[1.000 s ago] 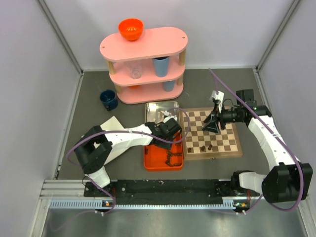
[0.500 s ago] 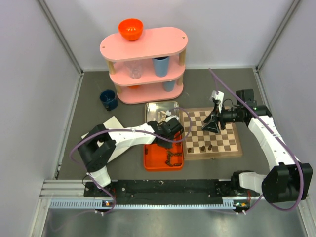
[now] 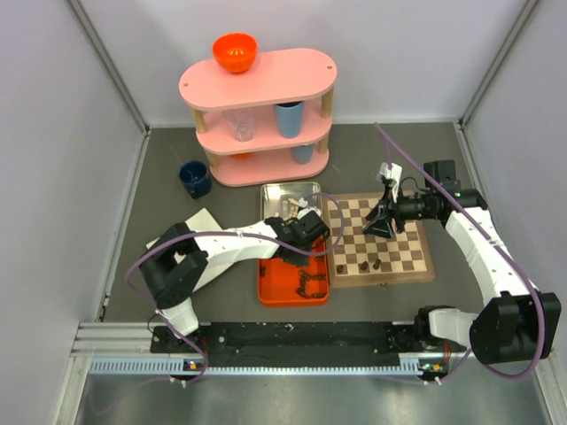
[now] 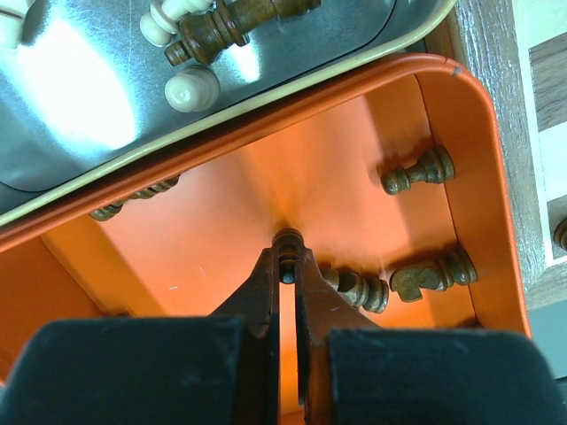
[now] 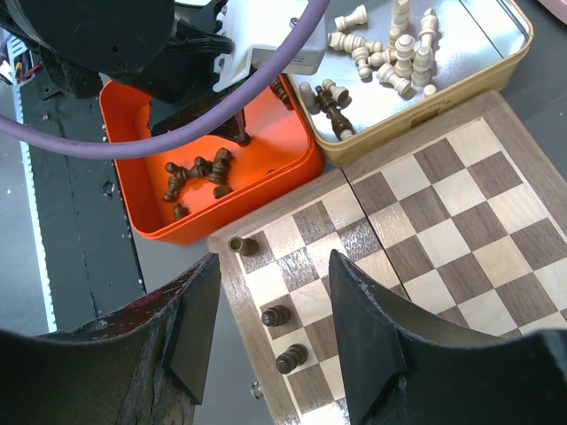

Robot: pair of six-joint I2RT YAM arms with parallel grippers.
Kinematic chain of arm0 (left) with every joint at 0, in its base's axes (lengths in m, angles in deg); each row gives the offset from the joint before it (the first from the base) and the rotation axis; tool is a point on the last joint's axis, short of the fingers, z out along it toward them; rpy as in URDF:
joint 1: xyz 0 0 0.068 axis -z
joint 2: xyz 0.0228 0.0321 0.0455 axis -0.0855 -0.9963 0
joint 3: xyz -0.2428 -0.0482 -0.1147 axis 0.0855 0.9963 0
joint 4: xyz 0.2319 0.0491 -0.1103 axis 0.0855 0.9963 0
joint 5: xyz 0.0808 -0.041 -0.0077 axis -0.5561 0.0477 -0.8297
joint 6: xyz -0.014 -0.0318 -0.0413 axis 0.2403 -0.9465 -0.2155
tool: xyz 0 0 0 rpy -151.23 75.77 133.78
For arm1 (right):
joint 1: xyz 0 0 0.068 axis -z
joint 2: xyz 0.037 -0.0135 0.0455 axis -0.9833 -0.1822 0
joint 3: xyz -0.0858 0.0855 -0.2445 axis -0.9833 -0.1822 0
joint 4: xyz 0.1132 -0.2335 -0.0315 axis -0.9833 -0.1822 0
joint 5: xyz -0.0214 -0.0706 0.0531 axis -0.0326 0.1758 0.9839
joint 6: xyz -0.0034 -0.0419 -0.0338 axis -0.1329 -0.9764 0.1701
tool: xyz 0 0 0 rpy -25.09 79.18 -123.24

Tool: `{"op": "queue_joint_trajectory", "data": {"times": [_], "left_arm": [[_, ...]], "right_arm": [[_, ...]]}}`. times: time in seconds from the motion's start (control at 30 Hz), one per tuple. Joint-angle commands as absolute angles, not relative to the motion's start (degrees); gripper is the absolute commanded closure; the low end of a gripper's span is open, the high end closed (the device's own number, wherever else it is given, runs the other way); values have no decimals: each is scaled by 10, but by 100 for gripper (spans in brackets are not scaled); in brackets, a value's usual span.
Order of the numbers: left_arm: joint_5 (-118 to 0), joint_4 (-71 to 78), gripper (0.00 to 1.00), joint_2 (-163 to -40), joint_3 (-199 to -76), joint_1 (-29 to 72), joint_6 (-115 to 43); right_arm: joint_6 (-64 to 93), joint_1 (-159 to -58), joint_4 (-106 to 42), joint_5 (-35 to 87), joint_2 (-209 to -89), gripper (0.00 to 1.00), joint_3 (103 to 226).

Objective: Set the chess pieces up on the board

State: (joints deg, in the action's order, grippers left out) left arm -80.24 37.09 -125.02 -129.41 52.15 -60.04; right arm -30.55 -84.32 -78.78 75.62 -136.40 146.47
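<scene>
My left gripper [image 4: 287,257] reaches down into the orange tray [image 4: 204,230] and is shut on a small dark chess piece [image 4: 288,240] that stands on the tray floor. Other dark pieces [image 4: 418,170] lie beside it. From above, the left gripper [image 3: 301,252] sits over the tray [image 3: 282,290]. The board [image 3: 400,241] lies to the right, with three dark pieces [image 5: 275,314] along its near left edge. My right gripper [image 5: 275,319] hovers open above those squares, holding nothing. Cream pieces [image 5: 390,55] lie in the silver tin [image 5: 496,49].
A pink three-tier shelf [image 3: 257,84] stands at the back with an orange bowl [image 3: 235,51] on top and cups on its lower tiers. A blue mug [image 3: 194,178] sits left of it. A white sheet [image 3: 202,221] lies under the left arm.
The left gripper's jaws have closed onto the dark piece in the orange tray. The right arm has not moved.
</scene>
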Motion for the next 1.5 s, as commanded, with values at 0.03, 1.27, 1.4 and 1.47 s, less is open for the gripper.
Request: {"op": "queue_joint_trajectory", "data": {"times": [0.03, 1.27, 1.4, 1.47], "left_arm": [[-806, 383, 100, -1209, -1308, 523, -587], [-686, 397, 100, -1287, -1529, 550, -496], [-686, 393, 100, -1323, -1541, 550, -495], [-684, 392, 100, -1334, -1547, 550, -495]], "right_arm": [[-316, -837, -775, 765, -1355, 48, 1462], [-315, -834, -775, 747, -1346, 48, 1463], [-310, -824, -775, 739, -1349, 48, 1466], [-306, -821, -774, 738, -1351, 48, 1467]]}}
